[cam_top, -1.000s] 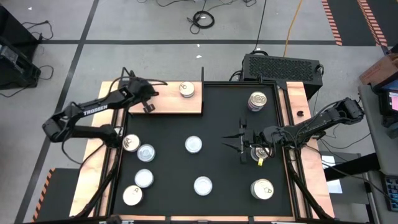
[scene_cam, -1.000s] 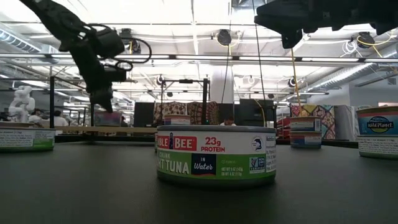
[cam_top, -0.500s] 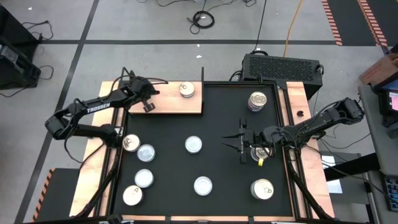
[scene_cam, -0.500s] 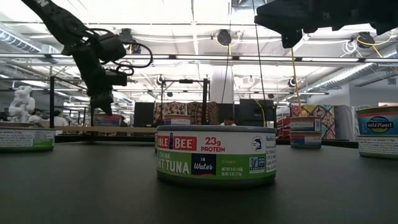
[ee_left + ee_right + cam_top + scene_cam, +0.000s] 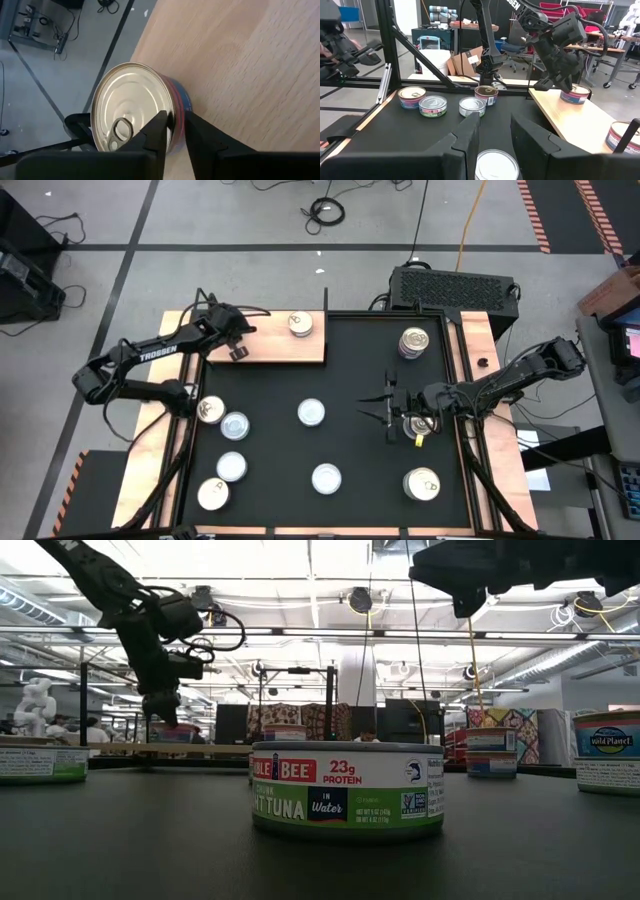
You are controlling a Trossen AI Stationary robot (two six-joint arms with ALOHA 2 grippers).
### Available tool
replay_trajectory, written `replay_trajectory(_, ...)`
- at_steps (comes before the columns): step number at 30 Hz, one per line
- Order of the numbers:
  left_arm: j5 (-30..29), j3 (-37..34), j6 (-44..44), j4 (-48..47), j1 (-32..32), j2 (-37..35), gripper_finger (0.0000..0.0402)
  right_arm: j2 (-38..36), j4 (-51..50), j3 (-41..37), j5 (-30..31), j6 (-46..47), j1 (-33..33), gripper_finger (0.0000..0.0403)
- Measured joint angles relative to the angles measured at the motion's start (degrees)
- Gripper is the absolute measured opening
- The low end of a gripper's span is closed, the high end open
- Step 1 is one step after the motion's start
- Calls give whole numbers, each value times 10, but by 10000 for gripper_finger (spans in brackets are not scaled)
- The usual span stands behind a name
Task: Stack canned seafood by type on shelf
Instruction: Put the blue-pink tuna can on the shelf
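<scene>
Your left wrist view alone shows left gripper (image 5: pixel 174 131) fingers narrowly apart, straddling tin (image 5: pixel 135 107) rim on shelf (image 5: pixel 250 65); high view hides tin; right gripper (image 5: pixel 388 413) parted over mat

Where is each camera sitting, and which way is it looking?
High: above the mat, looking straight down; left arm and right arm show.
Low: at mat level, looking across past a tuna tin; the left arm hangs overhead.
Left wrist: on the left arm, looking down at a pull-tab tin on the shelf; left gripper shows.
Right wrist: on the right arm, looking across the mat; open right gripper shows.
Shared: both wrist views show that pull-tab tin.
</scene>
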Motion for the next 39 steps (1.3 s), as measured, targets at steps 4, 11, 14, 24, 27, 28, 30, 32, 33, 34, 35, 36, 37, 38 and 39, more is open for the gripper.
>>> replay_trajectory(4, 0, 1, 0, -12, -19, -13, 102, 0, -7, 0, 0, 0, 0, 105)
replay_trajectory(11, -2, 46, -45, -84, -64, -61, 161, 0, -13, 0, 0, 0, 0, 105)
replay_trajectory(14, 28, 71, -90, -130, -92, -88, 182, 0, -13, 0, 0, 3, 0, 105)
replay_trajectory(24, 180, 86, -240, -161, -280, -124, 193, 0, 8, 0, 0, 19, 0, 105)
replay_trajectory(27, 141, 86, -279, -144, -370, -111, 193, 0, 10, 0, -1, 31, 0, 105)
replay_trajectory(28, 126, 86, -290, -142, -399, -106, 193, 0, 10, 0, -1, 35, 0, 105)
replay_trajectory(30, 101, 86, -316, -136, -454, -97, 193, 0, 10, 0, -3, 44, 0, 105)
replay_trajectory(32, 83, 86, -345, -138, -505, -88, 193, 0, 10, 0, -3, 51, 2, 105)
replay_trajectory(33, 76, 86, -360, -137, -530, -84, 193, 0, 11, 0, -3, 53, 4, 105)
replay_trajectory(34, 70, 86, -374, -136, -555, -80, 193, 0, 13, 0, -3, 55, 6, 105)
replay_trajectory(35, 59, 86, -388, -136, -580, -77, 193, 0, 15, 0, -3, 56, 9, 105)
replay_trajectory(36, 50, 86, -403, -136, -605, -73, 193, 0, 19, 0, -3, 56, 12, 105)
replay_trajectory(37, 42, 86, -417, -136, -628, -68, 193, 0, 18, 2, -3, 56, 14, 105)
replay_trajectory(38, 36, 86, -431, -136, -652, -63, 193, 0, 16, 5, -3, 56, 17, 105)
replay_trajectory(39, 33, 86, -444, -136, -674, -57, 193, 0, 14, 9, -3, 56, 20, 105)
